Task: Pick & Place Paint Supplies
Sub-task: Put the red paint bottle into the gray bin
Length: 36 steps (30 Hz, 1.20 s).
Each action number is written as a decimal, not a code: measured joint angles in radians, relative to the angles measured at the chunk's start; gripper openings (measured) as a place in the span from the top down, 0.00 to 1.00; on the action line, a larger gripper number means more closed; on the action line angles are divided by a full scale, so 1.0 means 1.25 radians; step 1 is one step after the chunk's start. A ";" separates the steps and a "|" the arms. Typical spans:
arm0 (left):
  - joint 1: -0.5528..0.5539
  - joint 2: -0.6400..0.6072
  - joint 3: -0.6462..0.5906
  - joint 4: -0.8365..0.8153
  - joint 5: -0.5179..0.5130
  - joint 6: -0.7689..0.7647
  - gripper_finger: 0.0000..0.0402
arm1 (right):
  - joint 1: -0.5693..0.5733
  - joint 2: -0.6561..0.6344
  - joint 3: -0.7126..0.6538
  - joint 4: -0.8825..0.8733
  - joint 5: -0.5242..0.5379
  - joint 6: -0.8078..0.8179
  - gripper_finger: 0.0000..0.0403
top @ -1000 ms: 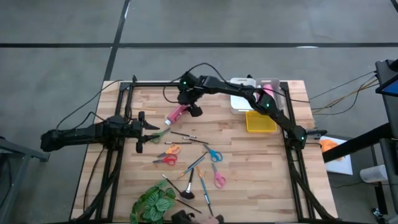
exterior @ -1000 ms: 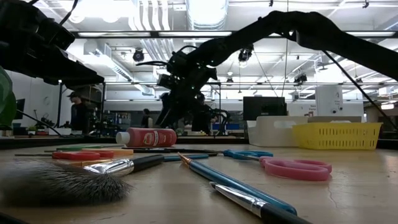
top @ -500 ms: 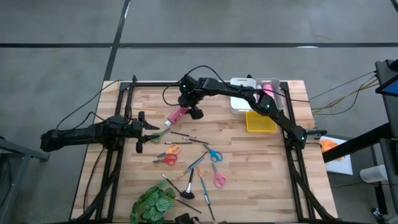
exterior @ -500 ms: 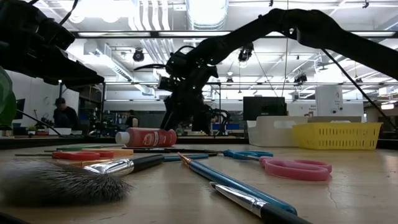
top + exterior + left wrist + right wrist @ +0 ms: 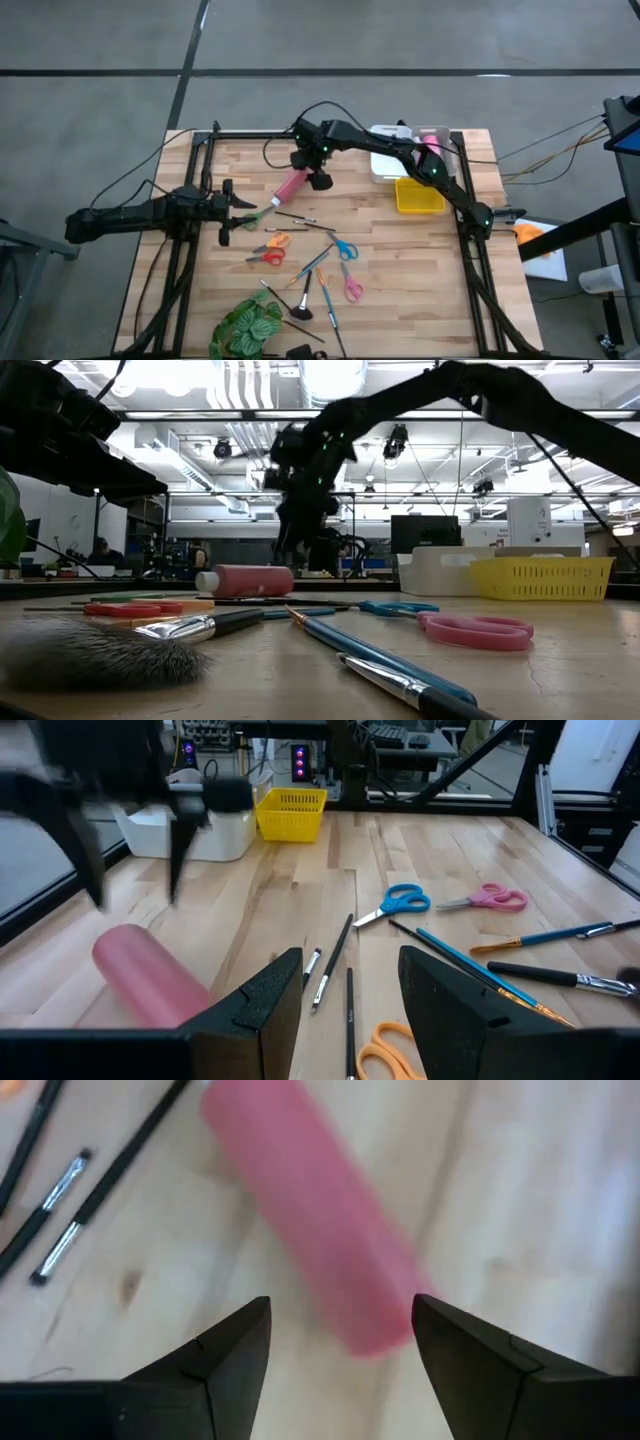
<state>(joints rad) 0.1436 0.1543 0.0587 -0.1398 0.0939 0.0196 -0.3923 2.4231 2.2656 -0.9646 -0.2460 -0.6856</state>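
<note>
A: How should the pink tube (image 5: 289, 184) be picked, lying upper centre of the surface (image 5: 420, 260)?

B: The right fingers (image 5: 318, 180) are spread wide, nothing held, hung just over the tube's end; they should be lowered squarely astride it. The left fingers (image 5: 245, 206), open and empty, are parked at mid-left.

Likely a lab or workshop: bare concrete floor (image 5: 400, 40), strip ceiling lights (image 5: 330, 380), and equipment benches (image 5: 200, 565) behind.
</note>
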 joint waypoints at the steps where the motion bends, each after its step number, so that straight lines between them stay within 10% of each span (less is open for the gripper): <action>1: 0.000 0.000 0.000 0.000 0.000 0.000 0.58 | 0.000 -0.006 0.004 0.010 0.001 -0.011 0.40; 36: 0.000 0.000 0.000 0.000 0.000 0.000 0.58 | 0.024 0.056 0.002 0.030 0.033 0.041 0.40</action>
<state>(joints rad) 0.1436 0.1543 0.0587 -0.1396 0.0937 0.0196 -0.3626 2.4931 2.2686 -0.9269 -0.2052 -0.6337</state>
